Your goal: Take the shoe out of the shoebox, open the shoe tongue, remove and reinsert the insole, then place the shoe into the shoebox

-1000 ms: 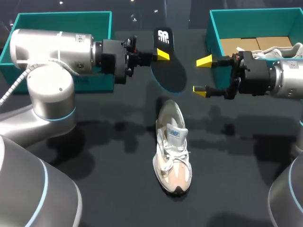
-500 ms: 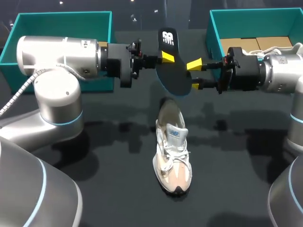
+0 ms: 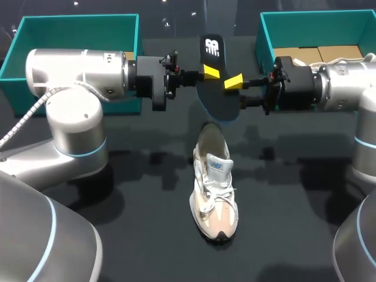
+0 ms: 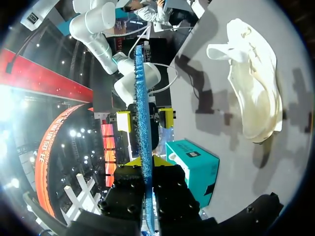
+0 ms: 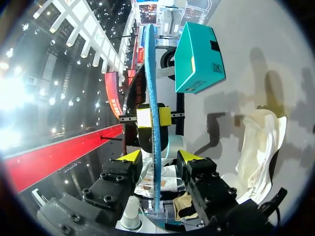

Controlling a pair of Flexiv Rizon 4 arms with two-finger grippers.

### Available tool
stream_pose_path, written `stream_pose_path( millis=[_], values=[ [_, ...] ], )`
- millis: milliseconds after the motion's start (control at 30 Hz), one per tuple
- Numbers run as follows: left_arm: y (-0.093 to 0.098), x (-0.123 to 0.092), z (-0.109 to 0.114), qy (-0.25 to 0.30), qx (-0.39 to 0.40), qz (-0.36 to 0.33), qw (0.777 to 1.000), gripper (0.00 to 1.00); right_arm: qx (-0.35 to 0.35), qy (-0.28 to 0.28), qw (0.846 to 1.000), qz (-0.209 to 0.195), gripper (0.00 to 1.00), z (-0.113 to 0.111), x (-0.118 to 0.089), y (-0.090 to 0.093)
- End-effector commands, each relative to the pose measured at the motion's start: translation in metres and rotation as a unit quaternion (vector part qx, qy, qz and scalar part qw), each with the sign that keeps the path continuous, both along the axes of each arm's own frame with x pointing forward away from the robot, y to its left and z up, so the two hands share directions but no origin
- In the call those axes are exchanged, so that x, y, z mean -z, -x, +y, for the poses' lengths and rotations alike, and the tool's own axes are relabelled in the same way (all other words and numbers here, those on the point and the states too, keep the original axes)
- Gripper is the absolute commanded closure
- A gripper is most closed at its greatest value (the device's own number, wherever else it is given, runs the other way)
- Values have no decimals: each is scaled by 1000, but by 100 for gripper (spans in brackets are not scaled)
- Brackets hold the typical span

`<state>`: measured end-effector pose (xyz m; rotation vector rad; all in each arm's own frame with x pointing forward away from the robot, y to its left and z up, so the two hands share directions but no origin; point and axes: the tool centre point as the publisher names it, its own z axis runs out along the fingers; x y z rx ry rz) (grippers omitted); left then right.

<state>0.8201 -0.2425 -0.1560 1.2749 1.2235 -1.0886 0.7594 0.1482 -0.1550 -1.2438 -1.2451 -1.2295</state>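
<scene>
Left gripper point(image 3: 207, 72) pinches the insole point(image 3: 215, 100), its long axis twelve-to-six, right gripper point(image 3: 237, 93) spread astride it, the shoe point(image 3: 214, 188) lying at six o'clock.

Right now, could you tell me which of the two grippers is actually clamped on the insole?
The left gripper: its fingers pinch the insole, while the right gripper's fingers stand apart on either side.

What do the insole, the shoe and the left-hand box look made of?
Insole: probably foam, matte black top, blue textured underside in the wrist views. Shoe: seemingly mesh with suede-like panels, cream and tan, dull. Left box: likely cardboard, teal, flat thin walls.
</scene>
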Motion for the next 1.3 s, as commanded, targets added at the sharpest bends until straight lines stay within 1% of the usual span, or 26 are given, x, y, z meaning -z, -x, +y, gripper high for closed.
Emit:
stream_pose_path(
  millis=[33, 200, 267, 367, 433, 500, 600, 767, 833, 867, 900, 1067, 1100, 1133, 1233, 1300],
  values=[
    [-1, 0, -3, 1, 2, -2, 1000, 100, -3, 1, 1000, 1, 56, 6, 2, -1],
    [0, 2, -5, 1, 4, -3, 1000, 100, -7, 4, 1000, 1, 61, 10, 2, 0],
    [1, 1, -5, 1, 5, -4, 1000, 100, -7, 4, 1000, 2, 66, 11, 3, 0],
    [1, 1, -5, 1, 6, -6, 1000, 100, -7, 2, 1000, 2, 69, 11, 4, 0],
    [2, 1, -5, 2, 5, -7, 1000, 100, -7, 2, 1000, 3, 74, 12, 4, 0],
    [2, 1, -5, 2, 5, -7, 1000, 100, -8, 1, 1000, 3, 82, 12, 5, 0],
    [3, 1, -6, 3, 5, -8, 1000, 100, -9, 1, 1000, 2, 81, 13, 4, 0],
    [3, 1, -7, 2, 6, -9, 1000, 100, -9, 1, 1000, 2, 74, 14, 4, 0],
    [4, 2, -7, 2, 6, -10, 1000, 100, -9, 1, 1000, 1, 75, 14, 3, 1],
    [4, 2, -7, 2, 6, -9, 1000, 100, -9, 1, 1000, 1, 82, 14, 3, 1],
    [4, 2, -7, 2, 6, -9, 1000, 100, -8, 2, 1000, 2, 100, 14, 3, 1],
    [4, 3, -8, -4, 8, 1, 1000, 100, -7, 2, 1000, 2, 100, 14, 3, 0],
    [4, 4, -7, -8, 9, 5, 1000, 57, -7, 2, 1000, 1, 100, 13, 3, 0],
    [5, 4, -5, -10, 12, 10, 1000, 0, -6, 1, 1000, 0, 100, 11, 3, 1],
    [7, 6, 7, -34, 15, 34, 999, 0, -2, -6, 1000, -11, 100, 3, 3, 2],
    [7, 9, 19, -51, 14, 72, 996, 0, 0, -6, 1000, -15, 100, -3, 3, 2]
  ],
)
